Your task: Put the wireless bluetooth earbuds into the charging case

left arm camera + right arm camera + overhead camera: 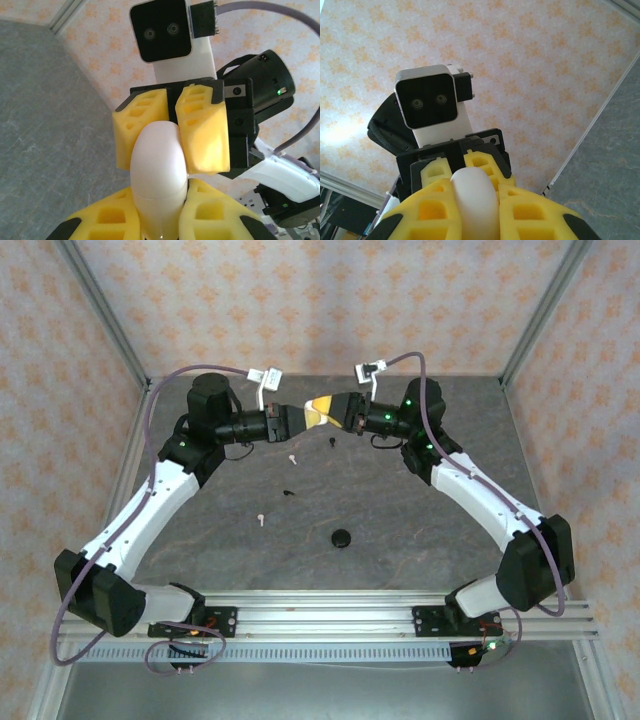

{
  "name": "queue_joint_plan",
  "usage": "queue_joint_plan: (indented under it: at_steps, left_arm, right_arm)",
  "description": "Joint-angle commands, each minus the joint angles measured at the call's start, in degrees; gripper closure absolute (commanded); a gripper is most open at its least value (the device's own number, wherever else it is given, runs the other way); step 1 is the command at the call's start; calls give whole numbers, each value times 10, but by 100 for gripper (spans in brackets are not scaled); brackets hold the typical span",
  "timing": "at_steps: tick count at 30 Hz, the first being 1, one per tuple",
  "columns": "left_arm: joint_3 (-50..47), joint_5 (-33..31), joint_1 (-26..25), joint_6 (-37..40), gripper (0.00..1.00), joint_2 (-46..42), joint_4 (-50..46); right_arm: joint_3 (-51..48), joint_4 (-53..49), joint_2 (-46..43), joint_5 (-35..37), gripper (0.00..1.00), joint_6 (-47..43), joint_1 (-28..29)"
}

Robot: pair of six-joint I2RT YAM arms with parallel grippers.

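A white egg-shaped charging case (320, 409) hangs in the air over the back of the table, gripped from both ends. My left gripper (159, 220) is shut on its lower part, and a seam crosses the case (157, 170) just above my yellow fingers. From the opposite side my right gripper (477, 217) is shut on the case (475, 200). On the table lie a white earbud (292, 456), a black earbud (331, 442), another black earbud (288, 491) and another white earbud (261, 519).
A round black object (342, 537) lies on the grey table toward the front middle. Metal frame posts and patterned walls enclose the table at the back and sides. A rail with both arm bases runs along the near edge (330, 615).
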Motion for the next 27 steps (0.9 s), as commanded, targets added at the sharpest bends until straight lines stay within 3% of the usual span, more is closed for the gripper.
queue_joint_plan:
  at_steps: [1,5,8,16,19,27]
  left_arm:
    - [14,-43,-2,82,100,-6,-69]
    - [9,-38,-2,167,100,-20,-112]
    - [17,-31,-2,224,100,-22,-159]
    - [9,-33,-2,295,100,-42,-194]
    - [2,-27,-2,317,100,-45,-209]
    - [-48,-42,1,332,100,-72,-177]
  right_arm:
    - [10,-21,-25,-18,92,-41,7]
    - [23,-104,-31,-17,75,-106,7]
    - [36,-174,-30,-12,69,-158,7]
    - [84,-362,-13,75,65,-274,6]
    - [95,-376,-9,113,64,-269,4]
    - [102,-371,4,115,63,-234,3]
